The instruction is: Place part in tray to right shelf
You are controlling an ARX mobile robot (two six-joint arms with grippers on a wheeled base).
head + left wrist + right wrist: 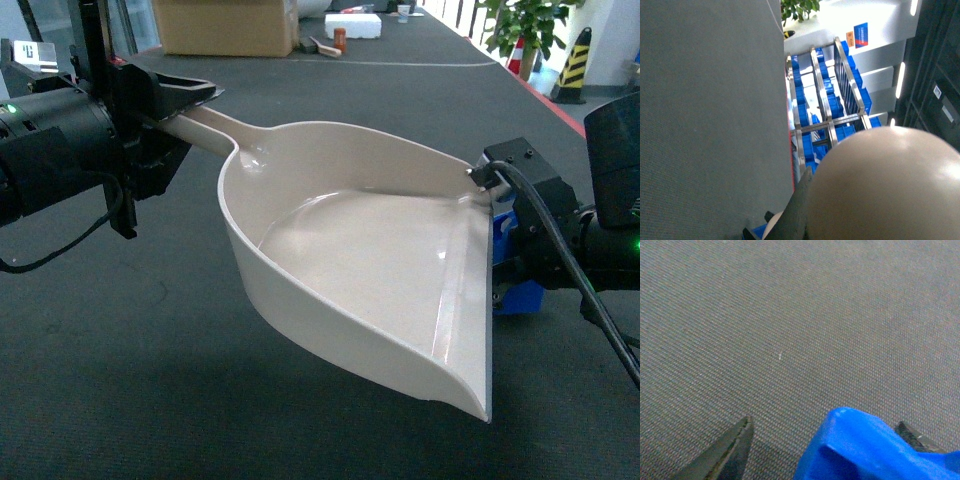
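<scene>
My left gripper point(183, 104) is shut on the long handle of the beige tray point(360, 250) and holds it up over the dark grey surface, with its open front edge toward the right. The left wrist view shows the tray's rounded underside point(890, 185) beside one finger point(795, 215). The blue part point(875, 450) lies between the spread fingers of my right gripper point(825, 423). It rests against the right finger, with a gap to the left one. In the head view the part point(518, 295) peeks out behind the tray's front edge. The right shelf point(827, 125) holds blue crates.
The grey fabric-like surface point(120, 380) stretches far back to a red border point(560, 112). A cardboard box point(225, 25), a white box point(352, 24), a plant point(525, 20) and a striped cone point(573, 62) stand at the back.
</scene>
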